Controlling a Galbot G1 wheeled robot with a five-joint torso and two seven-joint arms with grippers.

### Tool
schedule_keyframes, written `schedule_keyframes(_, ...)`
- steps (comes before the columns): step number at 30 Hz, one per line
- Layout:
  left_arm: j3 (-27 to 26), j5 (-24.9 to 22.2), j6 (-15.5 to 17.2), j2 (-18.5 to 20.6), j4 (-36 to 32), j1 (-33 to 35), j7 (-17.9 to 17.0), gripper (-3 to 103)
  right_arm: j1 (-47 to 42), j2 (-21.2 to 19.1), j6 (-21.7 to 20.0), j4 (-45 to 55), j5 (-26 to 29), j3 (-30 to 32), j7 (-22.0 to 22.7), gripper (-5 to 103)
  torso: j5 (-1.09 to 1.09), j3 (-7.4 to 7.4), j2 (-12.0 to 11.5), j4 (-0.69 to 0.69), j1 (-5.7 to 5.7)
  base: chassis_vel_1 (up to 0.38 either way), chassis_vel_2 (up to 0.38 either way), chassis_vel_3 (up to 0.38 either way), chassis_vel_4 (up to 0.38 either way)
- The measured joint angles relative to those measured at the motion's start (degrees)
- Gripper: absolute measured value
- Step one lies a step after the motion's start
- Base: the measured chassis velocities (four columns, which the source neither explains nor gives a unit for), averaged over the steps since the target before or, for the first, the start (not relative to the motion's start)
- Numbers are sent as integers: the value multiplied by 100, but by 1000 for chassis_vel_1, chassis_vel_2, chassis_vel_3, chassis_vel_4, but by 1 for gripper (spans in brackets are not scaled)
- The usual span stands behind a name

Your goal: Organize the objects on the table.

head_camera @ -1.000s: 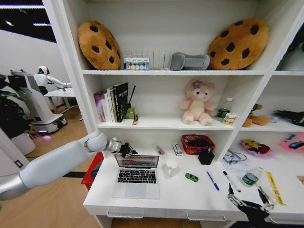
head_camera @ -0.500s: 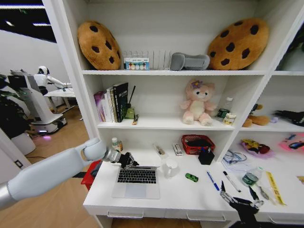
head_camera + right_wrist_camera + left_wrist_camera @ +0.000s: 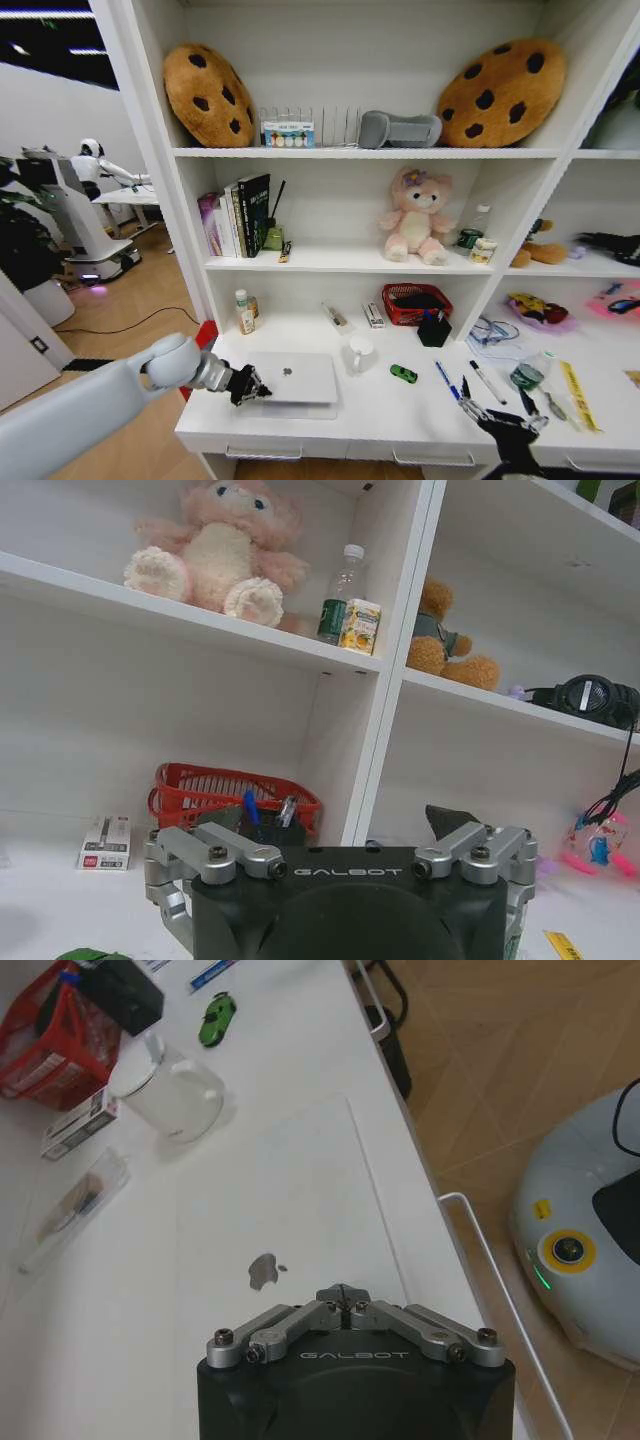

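My left pincer [image 3: 250, 386], fingers pressed together, rests at the left edge of the slim silver laptop [image 3: 290, 377] lying shut on the long white surface [image 3: 400, 415]; my right pincer [image 3: 497, 415] hovers spread apart near the pens.

The left arm [image 3: 90, 400] is a smooth, pale silver-grey tube ending in a rounded ball-like joint, then a short metallic wrist ring. The left gripper [image 3: 250, 386] is black. In the left wrist view its housing is matte black with "GALBOT" printed in pale letters, and silver linkage bars [image 3: 275, 1328] fan out from it, each pinned with dark-headed screws. The right gripper [image 3: 500, 412] has the same black body, the same lettering, and silver links [image 3: 215, 858] with hex-socket screws, carrying dark finger pieces [image 3: 452, 825].
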Motion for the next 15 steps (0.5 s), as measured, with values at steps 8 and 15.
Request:
schedule_keyframes(8, -1492, -1169, 40, 162, -24, 1355, -1432, 0, -34, -76, -69, 102, -7, -31, 44, 100, 3, 0, 0, 0, 0, 0, 0, 0, 0)
schedule_keyframes(15, -1694, -1970, -89, -358, 226, 1321, -3052, 7, 92, -213, -246, 237, 129, 84, 142, 100, 0, 1, 0, -2, 0, 0, 0, 0, 0)
